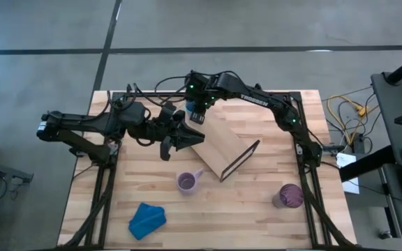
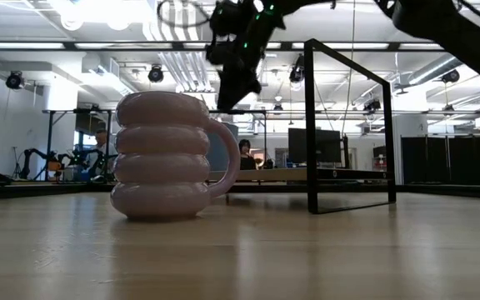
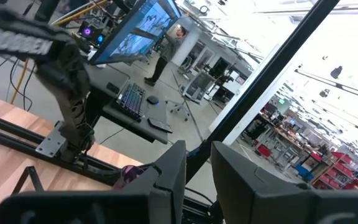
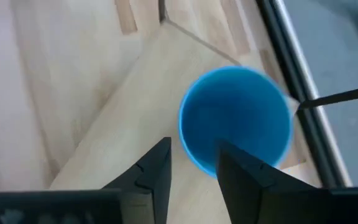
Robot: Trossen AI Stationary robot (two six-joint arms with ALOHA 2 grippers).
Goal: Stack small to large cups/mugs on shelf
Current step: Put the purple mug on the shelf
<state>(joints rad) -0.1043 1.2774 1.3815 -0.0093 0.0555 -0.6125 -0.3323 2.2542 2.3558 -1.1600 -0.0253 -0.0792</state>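
The small light-blue cup (image 4: 235, 118) stands upright, mouth up, over the far-left corner of the shelf (image 1: 225, 143). My right gripper (image 4: 194, 165) comes down on it from above and is still part open. The shelf's pale board lies skew at the table's middle, and its black wire leg (image 2: 348, 125) stands on the table. My left gripper (image 1: 176, 139) is at the board's left end, high above it and empty. The pale-lilac mug (image 1: 187, 182) stands on its base near the shelf. The dark-purple cup (image 1: 289, 196) stands at the near right. My left gripper (image 3: 194, 177) has nothing between its two fingers. The fingers touch nothing. It comes at the shelf's left end from the table's left. My right gripper is above the light-blue cup's rim (image 4: 197, 158), not yet closed on it. The fingers point down from above. The cup is upright; whether its base rests on the board I cannot tell.
A crumpled blue cloth (image 1: 147, 219) lies at the near left of the table. Black rails (image 1: 306, 139) run along the table's edges. Bare wood lies between the lilac mug (image 2: 165, 154) and the purple cup. Desks and people show in the room beyond.
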